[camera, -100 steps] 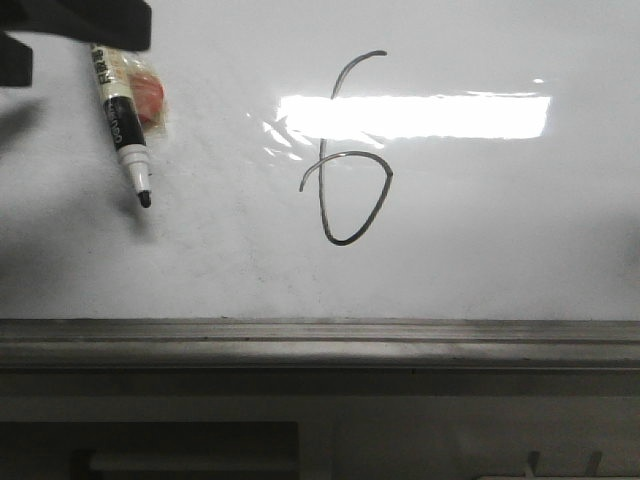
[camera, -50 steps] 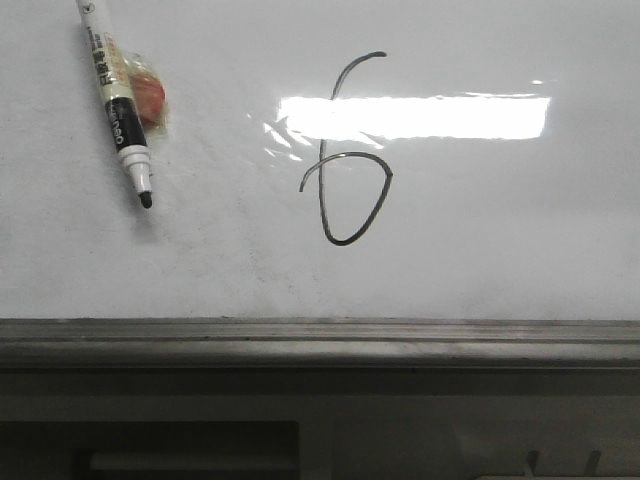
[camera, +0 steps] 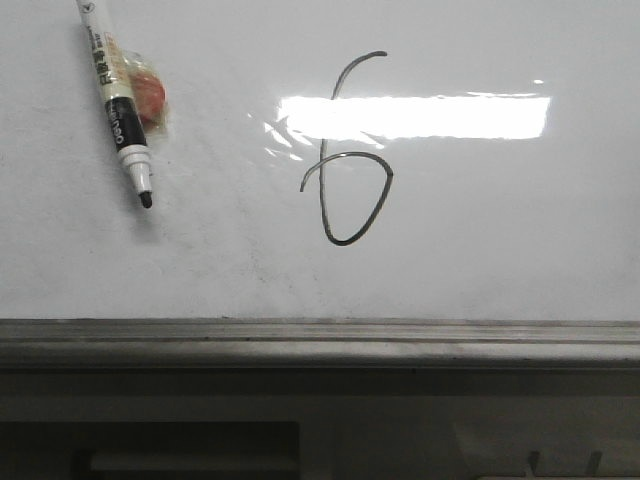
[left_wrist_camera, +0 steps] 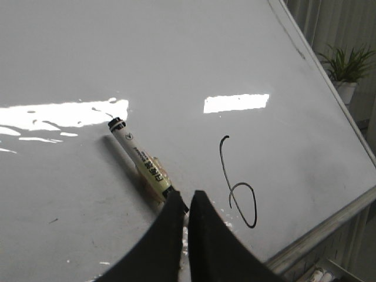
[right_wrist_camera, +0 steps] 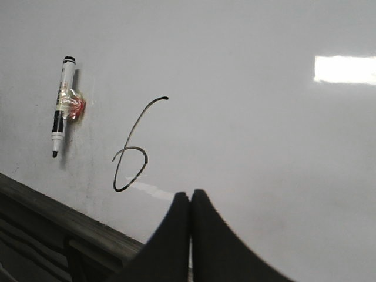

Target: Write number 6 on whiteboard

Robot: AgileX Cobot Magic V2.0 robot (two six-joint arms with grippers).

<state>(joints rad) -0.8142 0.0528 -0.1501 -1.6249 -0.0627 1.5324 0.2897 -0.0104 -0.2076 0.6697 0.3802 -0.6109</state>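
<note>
Both tools read as clenched on nothing: left tool (left_wrist_camera: 188,205) shows two black curved fingers pressed tip to tip w/ only a hairline seam, right tool (right_wrist_camera: 190,202) the same, neither touching the whiteboard (camera: 500,230). Neither tool appears in the front view. In the left wrist view the finger tips cover the marker's (camera: 117,100) writing end, so its tip is hidden there; the front view crops the marker's back end at the frame top. Marker is a white barrel w/ black band, printed label too small to read, dark tip pointing approx 5 o'clock in the front view. Behind it sits a small reddish-orange blob in crinkly clear wrap (camera: 146,98), partly hidden by the barrel; can't tell what it is. Number 6 (camera: 345,165) is a thin dark line near board centre, at about 3 o'clock from the marker and well apart from it: curved top stroke, pointed oval loop below. Bright rectangular glare washes out part of its stem. Board is glossy white w/ faint grey smudges; grey metal rail (camera: 320,340) along its lower edge.
</note>
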